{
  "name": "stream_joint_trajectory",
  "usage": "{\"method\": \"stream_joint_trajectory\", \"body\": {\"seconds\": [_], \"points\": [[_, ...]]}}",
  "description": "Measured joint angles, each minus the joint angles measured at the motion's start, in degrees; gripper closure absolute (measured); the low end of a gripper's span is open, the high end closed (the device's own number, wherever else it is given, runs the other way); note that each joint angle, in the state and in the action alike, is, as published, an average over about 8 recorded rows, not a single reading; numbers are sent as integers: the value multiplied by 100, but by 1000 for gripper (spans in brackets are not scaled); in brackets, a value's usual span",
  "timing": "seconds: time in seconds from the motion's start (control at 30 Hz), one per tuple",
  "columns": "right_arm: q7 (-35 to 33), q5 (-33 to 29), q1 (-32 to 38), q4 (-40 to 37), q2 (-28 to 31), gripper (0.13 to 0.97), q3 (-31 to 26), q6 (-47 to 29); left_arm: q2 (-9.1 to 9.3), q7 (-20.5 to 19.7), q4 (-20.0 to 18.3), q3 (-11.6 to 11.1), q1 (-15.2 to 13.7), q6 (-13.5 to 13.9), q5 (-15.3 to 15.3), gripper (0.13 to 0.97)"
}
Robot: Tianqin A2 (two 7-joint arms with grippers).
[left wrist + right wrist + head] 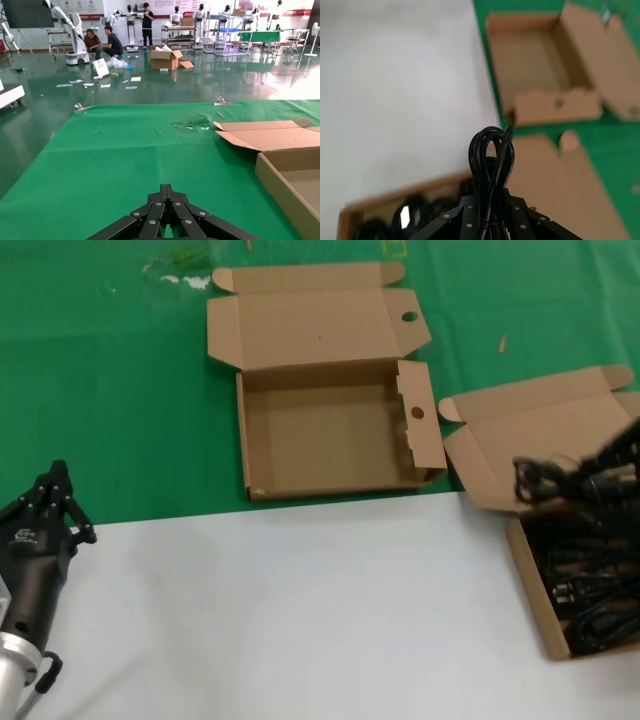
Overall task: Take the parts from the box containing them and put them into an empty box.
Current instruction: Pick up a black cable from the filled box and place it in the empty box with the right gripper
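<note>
The empty box [330,440] with round holes in its flaps lies open on the green cloth at the back middle; it also shows in the right wrist view [535,65] and the left wrist view [295,185]. The box holding the cable bundles [585,590] sits at the right edge with its plain lid [545,425] open. My right gripper [590,475] is shut on one black cable bundle [491,160], held above that box with its loop sticking out past the fingertips. My left gripper [58,490] is shut and empty at the near left.
The table's near part is white [300,610]; its far part is green cloth [110,390]. A few small scraps lie on the cloth at the back [185,280].
</note>
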Motion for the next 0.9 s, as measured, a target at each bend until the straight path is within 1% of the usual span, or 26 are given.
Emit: {"method": "stream_joint_trajectory", "body": {"seconds": [0.1, 0.2, 0.33, 0.47, 0.57, 0.67, 0.9], "points": [[384, 52, 326, 302, -70, 884, -4, -219, 0, 0, 0, 0, 0, 0, 0, 957], [709, 78, 660, 518, -275, 885, -40, -329, 0, 1, 0, 0, 0, 0, 1, 957], [1045, 45, 1044, 687, -721, 885, -162, -303, 0, 1, 0, 0, 0, 0, 0, 957], [1205, -78, 1294, 629, -1278, 885, -353, -104, 0, 1, 0, 0, 0, 0, 0, 957], [1157, -227, 1406, 391, -1708, 885, -522, 131, 0, 1, 0, 0, 0, 0, -1, 957], [949, -409, 1494, -21, -2127, 885, -705, 405, 0, 1, 0, 0, 0, 0, -1, 957], [23, -749, 1714, -1438, -3016, 885, -1077, 1008, 0, 1, 0, 0, 0, 0, -1, 957]]}}
